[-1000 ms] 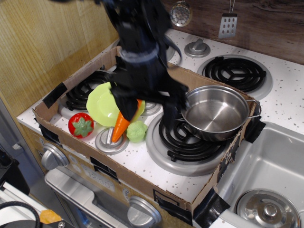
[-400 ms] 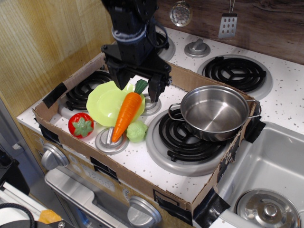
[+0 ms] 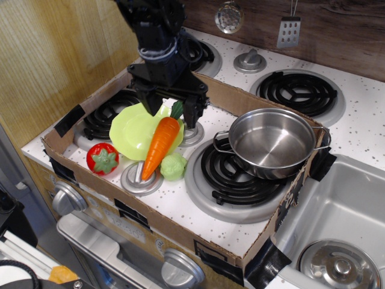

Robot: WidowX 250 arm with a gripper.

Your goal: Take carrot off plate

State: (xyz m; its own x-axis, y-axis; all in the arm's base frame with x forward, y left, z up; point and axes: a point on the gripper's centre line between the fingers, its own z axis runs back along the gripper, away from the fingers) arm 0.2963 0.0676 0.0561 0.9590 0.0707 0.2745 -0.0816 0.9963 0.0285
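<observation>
Claw (image 3: 170, 112) hangs spread above the carrot (image 3: 160, 142), which lies half over the plate (image 3: 129, 130) towards five o'clock; pinch it mid-body, lift clear

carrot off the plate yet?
No. The carrot lies across the plate, its tip overhanging the rim; the open tool hovers above.

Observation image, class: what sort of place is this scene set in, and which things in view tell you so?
Most likely a toy play kitchen. Coil burners sit in a speckled white stovetop, a steel pot stands on one, and a sink lies beside it. The plastic carrot and tomato suggest a toy set.
</observation>
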